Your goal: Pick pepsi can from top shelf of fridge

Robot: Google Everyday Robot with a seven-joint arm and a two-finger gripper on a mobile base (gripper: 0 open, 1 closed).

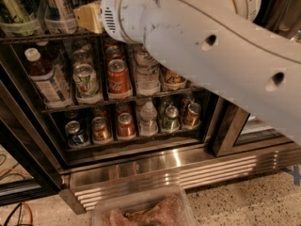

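Observation:
The fridge point(155, 166) stands open in front of me with wire racks full of drinks. The top shelf point(42, 36) runs across the upper left and is lined with clear plastic trays. A dark can with silvery diagonal streaks, which looks like the pepsi can point(59, 6), stands in one of the trays, cut off by the top edge of the view. My gripper point(87, 17) shows only as a beige piece at the end of the big white arm point(197, 46), level with the top shelf and just right of that can.
A green-white item in a clear cup point(16, 13) stands left of the can. Lower racks hold a red cola can point(117, 76), a white-green can point(85, 81), water bottles and several more cans. A ribbed steel base is below. A clear tub point(141, 211) lies on the floor.

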